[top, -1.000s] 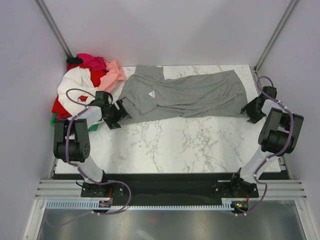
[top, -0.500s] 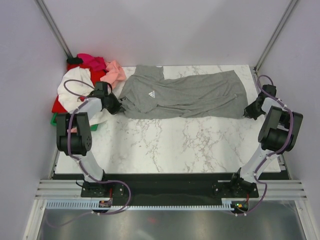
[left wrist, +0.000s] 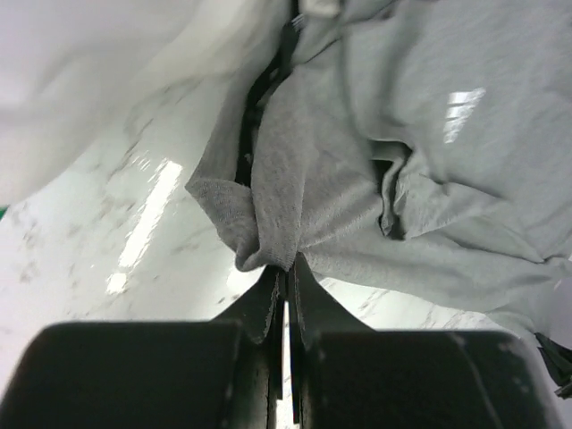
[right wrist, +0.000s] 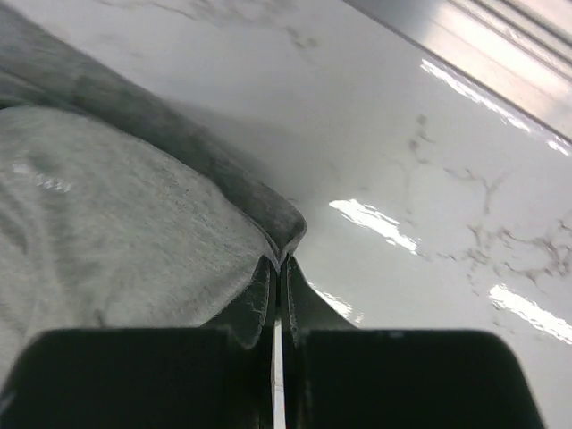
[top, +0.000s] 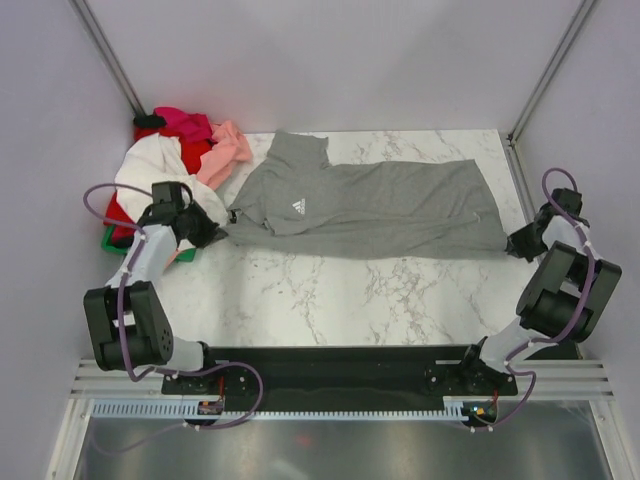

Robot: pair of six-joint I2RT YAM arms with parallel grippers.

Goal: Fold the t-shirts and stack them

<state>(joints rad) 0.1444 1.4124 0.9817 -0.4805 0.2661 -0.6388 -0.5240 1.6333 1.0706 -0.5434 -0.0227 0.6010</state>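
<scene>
One grey t-shirt [top: 370, 205] lies spread across the counter [top: 330, 300]. One heap of other t-shirts [top: 165, 170] sits at the far-left corner (white, red, pink, magenta, green showing). My two arms splay wide and low: left jaws pinched on its left end, right jaws on its near-right corner.

The only mark is a small white triangular logo [top: 297, 207] printed on the chest of the plain grey soft-cloth t-shirt [top: 400, 205], toward that shirt's collar end. Any lettering in it is too small to read.
</scene>
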